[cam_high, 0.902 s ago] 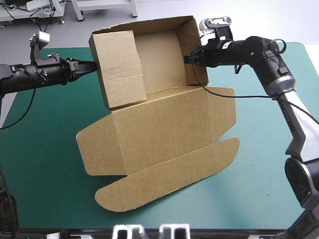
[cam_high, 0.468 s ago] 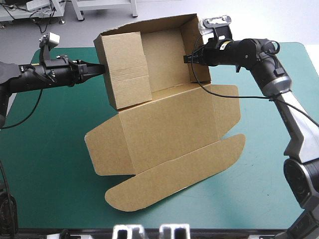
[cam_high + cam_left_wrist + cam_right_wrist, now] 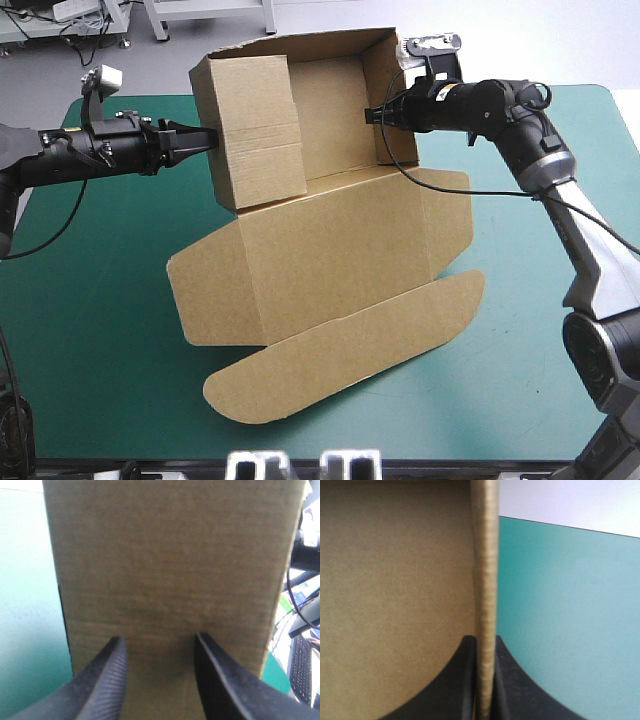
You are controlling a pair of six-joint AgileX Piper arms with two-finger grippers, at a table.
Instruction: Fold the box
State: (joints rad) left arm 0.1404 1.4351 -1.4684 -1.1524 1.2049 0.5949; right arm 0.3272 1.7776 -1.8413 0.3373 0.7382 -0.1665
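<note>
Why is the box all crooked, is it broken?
Nothing looks torn. The box just sits askew: the right gripper pinches its right wall, the left gripper, open, touches the left wall, and the lid lies slantwise on the teal-green cover.

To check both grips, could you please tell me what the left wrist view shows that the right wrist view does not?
Only the left wrist view: the left gripper open, its fingers apart before a broad flat face of the box. Only the right wrist view: the right gripper shut on a wall of board seen edge-on, the sheet between its fingers. Both: the brown box and the teal-green cover.
</note>
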